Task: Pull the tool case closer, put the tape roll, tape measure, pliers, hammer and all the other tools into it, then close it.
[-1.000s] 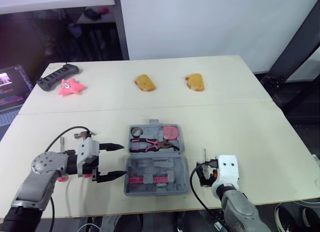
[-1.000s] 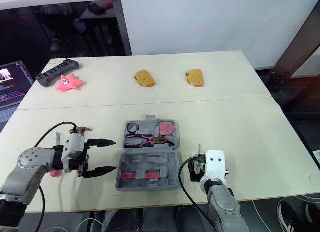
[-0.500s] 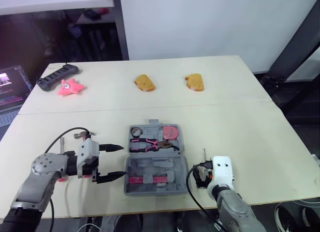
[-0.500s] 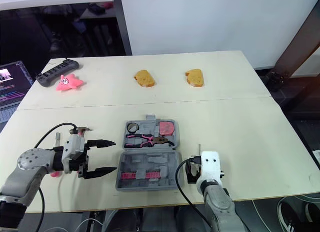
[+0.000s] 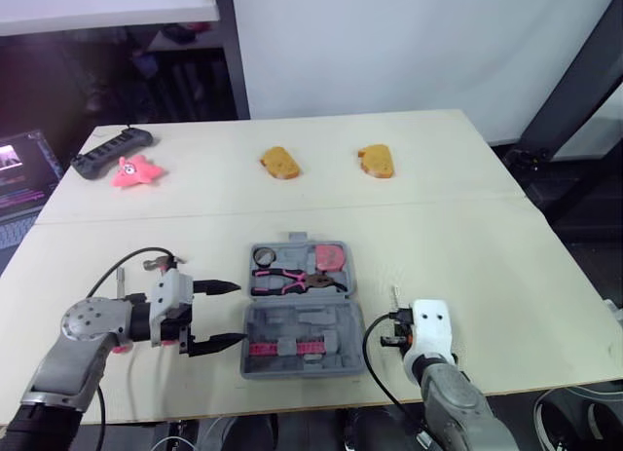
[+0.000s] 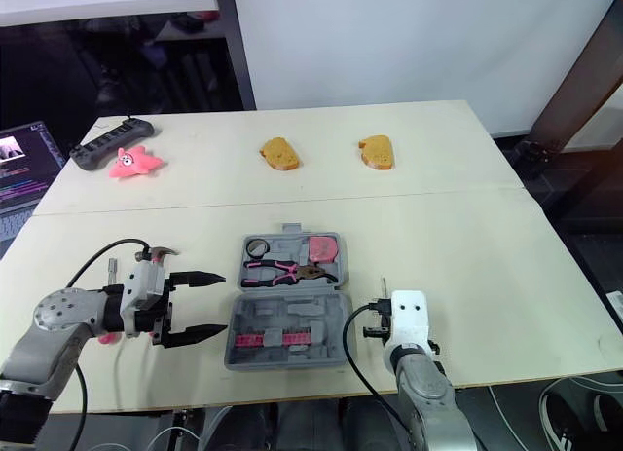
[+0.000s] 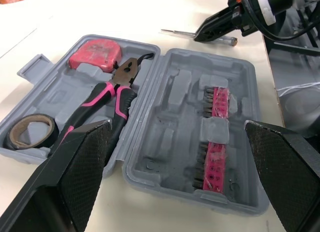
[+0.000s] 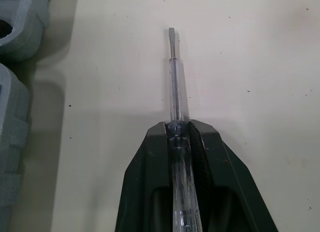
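Table [image 5: 487, 256]: one tool case [image 5: 321, 324] open flat near front edge, between arms. Left pincer [image 5: 240, 312] spread wide, empty, just beside case's left side. Right pincer [image 8: 177, 128] clamped on one clear-handled screwdriver [image 8: 173, 76], low over table just right of case. Step, likely: loading screwdriver. Next calls for carrying it left and laying it in free recess. Two bread slices [image 5: 280, 162] at far side. In case: one pliers [image 7: 107, 96], one tape measure [image 7: 95, 52], one tape roll [image 7: 31, 129], two pink bit strips [image 7: 216, 101].
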Available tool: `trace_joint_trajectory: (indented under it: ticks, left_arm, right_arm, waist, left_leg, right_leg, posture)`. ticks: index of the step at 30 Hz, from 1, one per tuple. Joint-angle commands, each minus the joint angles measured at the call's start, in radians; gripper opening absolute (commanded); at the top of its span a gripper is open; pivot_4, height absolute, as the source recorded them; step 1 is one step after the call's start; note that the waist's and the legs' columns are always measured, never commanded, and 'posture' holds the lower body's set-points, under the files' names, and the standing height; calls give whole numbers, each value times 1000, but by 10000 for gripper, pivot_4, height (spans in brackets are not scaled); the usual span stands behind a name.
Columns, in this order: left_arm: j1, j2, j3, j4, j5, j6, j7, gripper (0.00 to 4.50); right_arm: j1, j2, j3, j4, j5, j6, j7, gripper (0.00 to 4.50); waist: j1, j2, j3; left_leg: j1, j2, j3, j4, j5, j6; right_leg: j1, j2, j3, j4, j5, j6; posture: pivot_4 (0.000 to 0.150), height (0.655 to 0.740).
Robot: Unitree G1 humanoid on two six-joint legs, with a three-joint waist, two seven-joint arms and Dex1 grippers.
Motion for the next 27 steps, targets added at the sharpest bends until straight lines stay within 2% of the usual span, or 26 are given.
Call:
trace_joint_trajectory:
  ticks: [1,10,14,15,17,21,24,27]
  left_arm:
    - [-8,6,17,-9,-10,-9,-1,45000]
    - [-9,6,17,-4,-9,-13,-2,45000]
    - [-5,7,17,-5,-7,-17,-2,45000]
    - [-4,7,17,-5,-6,-18,-2,45000]
    - [-3,7,18,-6,-6,-19,-1,45000]
    - [-2,6,19,-6,-6,-20,1,45000]
    - [-1,3,17,-6,-4,-23,5,45000]
    - [-6,-2,14,-4,-2,-23,9,45000]
  right_arm:
    - [2,-6,-2,6,11,-14,5,546]
    - [-24,-32,-3,12,23,-26,34,546]
    - [-24,7,-43,21,48,-29,14,546]
    - [-25,16,-53,21,58,-27,14,10965]
    - [-33,25,-72,11,73,-23,17,19021]
    - [-57,-21,-111,-103,106,33,51,38207]
    - [-95,-112,-165,-206,150,134,116,38207]
    - [-173,-316,-214,-256,215,224,261,38207]
  waist:
    - [0,0,0]
    - [-2,0,0]
    - [-2,0,0]
    - [-2,0,0]
    - [-2,0,0]
    - [0,1,0]
    - [-1,1,0]
    - [-3,1,0]
  left_leg:
    - [2,0,0,0,0,0]
    - [3,0,1,0,0,0]
    - [3,0,1,0,0,0]
    - [3,0,1,0,0,0]
    - [3,0,1,0,0,0]
    - [3,0,1,0,0,0]
    - [3,0,1,0,0,0]
    - [3,0,2,0,0,0]
  right_leg:
    - [2,0,0,0,0,0]
    - [3,0,1,0,0,0]
    - [3,0,1,0,0,-1]
    - [3,1,1,0,0,-1]
    - [3,1,1,0,0,-1]
    - [2,0,2,0,0,-1]
    - [2,0,2,0,0,-1]
    - [3,0,2,0,0,-1]
  posture:
    - [1500,7400]
    - [1500,7400]
    - [1500,7400]
    - [1500,7400]
    - [1500,7400]
    - [1500,7400]
    - [1500,7400]
    - [1500,7400]
